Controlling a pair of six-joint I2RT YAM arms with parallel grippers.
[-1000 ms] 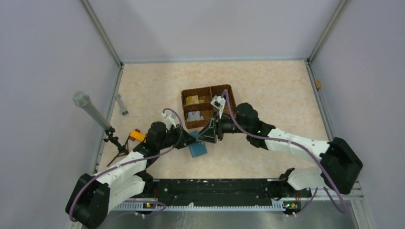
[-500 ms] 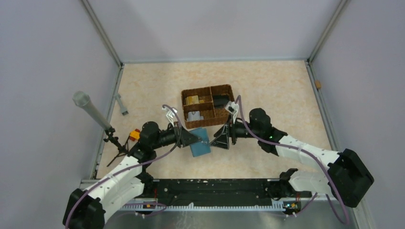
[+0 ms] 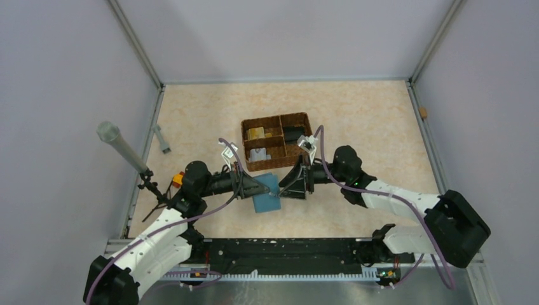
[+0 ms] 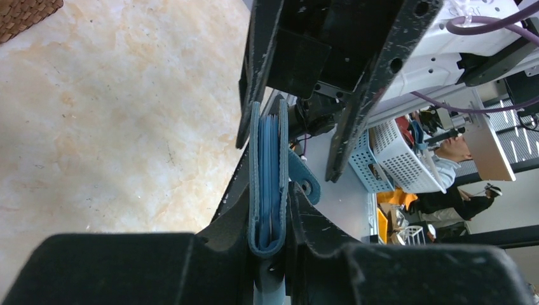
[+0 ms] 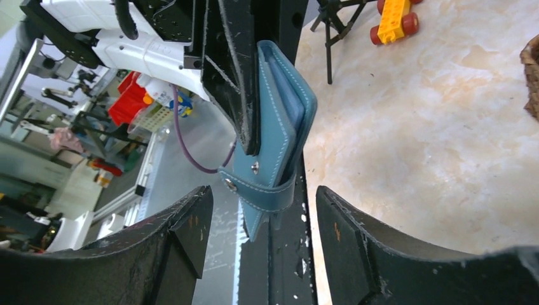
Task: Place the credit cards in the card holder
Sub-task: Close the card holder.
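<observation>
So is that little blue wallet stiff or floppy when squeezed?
Probably fairly stiff: the card holder stands straight, edge-on, in the left pincer. Its snap strap curls loose, so likely floppy there. Thin, so probably light.

You see the card holder (image 5: 279, 127) in teal, its edges run with pale stitching, silver studs on its strap and lighter blue between its leaves. The wicker basket (image 3: 273, 118) is a dark brown weave; in it lie a gold-yellow card (image 3: 256, 133) and white-grey cards (image 3: 259, 154). The toy block (image 5: 395, 16) is yellow with red wheels. The table (image 3: 362, 114) is cream with faint orange marbling. The left arm (image 3: 159, 229) and right arm (image 3: 394, 198) are white and black, their cables (image 4: 464, 28) purple.
</observation>
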